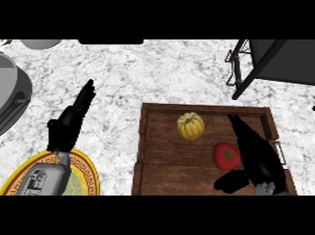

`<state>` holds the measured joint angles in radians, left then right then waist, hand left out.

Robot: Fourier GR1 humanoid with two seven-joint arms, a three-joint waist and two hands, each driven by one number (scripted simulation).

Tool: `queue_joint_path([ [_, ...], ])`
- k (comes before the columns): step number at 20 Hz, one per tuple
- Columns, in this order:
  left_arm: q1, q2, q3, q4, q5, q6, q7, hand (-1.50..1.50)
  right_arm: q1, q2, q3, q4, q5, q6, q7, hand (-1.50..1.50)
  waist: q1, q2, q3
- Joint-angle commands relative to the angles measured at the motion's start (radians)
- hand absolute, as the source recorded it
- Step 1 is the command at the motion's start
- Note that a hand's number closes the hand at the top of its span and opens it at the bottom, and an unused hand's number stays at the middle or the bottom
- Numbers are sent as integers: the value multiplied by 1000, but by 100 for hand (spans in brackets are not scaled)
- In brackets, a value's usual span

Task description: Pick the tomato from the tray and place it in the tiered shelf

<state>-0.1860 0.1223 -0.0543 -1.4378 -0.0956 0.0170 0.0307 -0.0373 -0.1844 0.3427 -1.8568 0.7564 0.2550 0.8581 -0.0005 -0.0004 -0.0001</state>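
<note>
A red tomato [224, 155] with a green stem lies in the brown wooden tray [161, 172], toward its right side. My right hand [258, 153] is over the tray right beside the tomato, fingers straight and pointing up the view, thumb [229, 181] curled below the tomato; the hand is open. The tiered shelf [276, 64], a dark wire frame with a grey panel, stands at the top right. My left hand [68, 124] rests open on the left, fingers up, over the marble counter.
A yellow ribbed squash [190, 126] lies in the tray's upper part. A yellow-rimmed plate [84, 170] sits under my left forearm at the lower left. A large grey pot or basin [0, 94] fills the far left edge.
</note>
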Motion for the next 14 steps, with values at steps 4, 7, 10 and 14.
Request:
queue_joint_path([
  [4,62,-21,-24,-125,-19,-10,78,0,-47,28,-49,129,6,16,-92,150,3,0,0],
  [7,10,-47,-22,-67,-31,9,69,0,78,12,55,68,92,-18,-106,150,-1,0,0],
  [10,-24,7,32,-60,11,-50,72,0,29,-51,2,57,72,56,-145,150,-1,0,0],
  [14,-28,-53,14,67,-22,-15,-31,0,7,68,87,77,181,-30,-95,150,-2,1,0],
])
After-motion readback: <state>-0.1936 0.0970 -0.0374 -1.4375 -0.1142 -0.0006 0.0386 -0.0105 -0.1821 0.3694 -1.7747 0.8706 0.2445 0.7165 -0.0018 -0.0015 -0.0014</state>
